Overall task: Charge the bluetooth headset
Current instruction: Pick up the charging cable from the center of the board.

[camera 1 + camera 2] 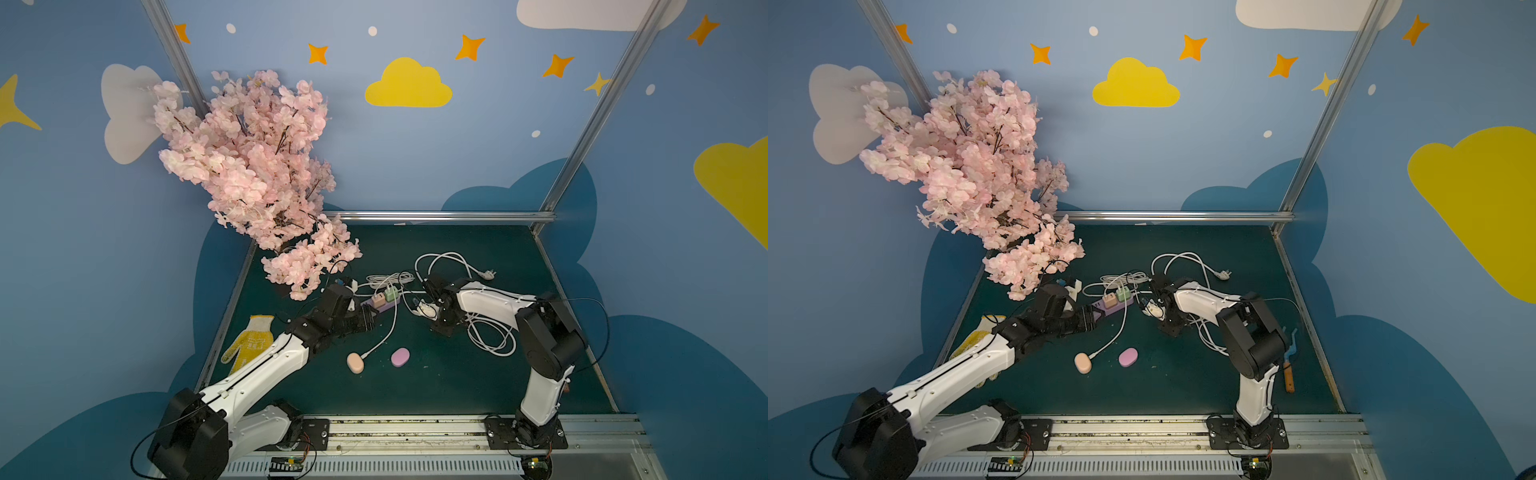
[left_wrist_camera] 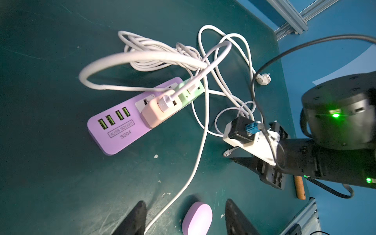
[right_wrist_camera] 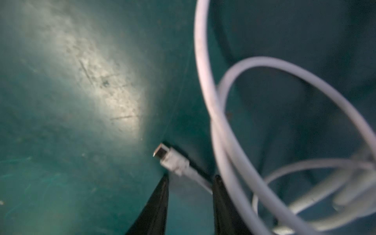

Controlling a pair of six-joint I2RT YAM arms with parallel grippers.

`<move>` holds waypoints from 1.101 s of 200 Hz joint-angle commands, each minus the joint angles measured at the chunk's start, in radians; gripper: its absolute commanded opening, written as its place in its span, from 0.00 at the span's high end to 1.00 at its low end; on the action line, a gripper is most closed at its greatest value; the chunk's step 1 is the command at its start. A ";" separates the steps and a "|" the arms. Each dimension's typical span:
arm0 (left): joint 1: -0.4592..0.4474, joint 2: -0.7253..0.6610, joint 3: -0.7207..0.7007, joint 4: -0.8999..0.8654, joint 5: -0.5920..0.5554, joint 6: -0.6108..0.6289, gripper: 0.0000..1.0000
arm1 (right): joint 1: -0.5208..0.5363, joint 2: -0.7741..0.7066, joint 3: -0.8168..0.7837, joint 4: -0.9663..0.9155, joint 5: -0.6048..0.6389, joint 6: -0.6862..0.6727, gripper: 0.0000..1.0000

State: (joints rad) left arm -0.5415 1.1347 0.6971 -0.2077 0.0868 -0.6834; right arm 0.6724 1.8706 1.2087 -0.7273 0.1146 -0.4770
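Note:
A purple headset case [image 1: 400, 357] [image 1: 1128, 357] lies on the green mat with no cable in it. A peach case [image 1: 355, 363] beside it has a white cable running to the peach charger [image 2: 156, 114] on the purple power strip [image 2: 122, 130] [image 1: 384, 305]. My left gripper [image 1: 372, 322] [image 2: 185, 201] hovers open by the strip's near end; the purple case [image 2: 197, 219] shows beyond its fingers, untouched. My right gripper [image 1: 422, 313] [image 3: 191, 177] is low over the mat, open, its fingers straddling a loose white cable just behind its metal plug [image 3: 162, 152] [image 2: 226, 152].
A green charger [image 2: 189, 91] sits on the strip too. Loose white cable coils [image 1: 490, 336] and a wall plug [image 1: 488, 274] lie around the right arm. A pink blossom tree [image 1: 249, 174] overhangs the back left. A yellow glove [image 1: 249, 343] lies left; a wooden-handled tool [image 1: 1288, 374] lies right.

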 commanded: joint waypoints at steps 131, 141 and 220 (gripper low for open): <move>0.016 -0.114 -0.004 0.144 0.258 -0.038 0.37 | 0.070 -0.270 0.116 -0.107 -0.554 0.199 1.00; 0.007 -0.128 -0.002 0.183 0.284 -0.047 0.36 | 0.068 -0.285 0.132 -0.130 -0.619 0.214 1.00; -0.086 -0.068 0.005 0.494 0.524 -0.186 0.20 | 0.010 -0.361 0.160 -0.080 -0.975 0.361 1.00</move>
State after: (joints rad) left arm -0.6083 1.0409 0.7033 0.1314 0.5098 -0.8021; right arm 0.7086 1.5509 1.3590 -0.8413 -0.7033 -0.2028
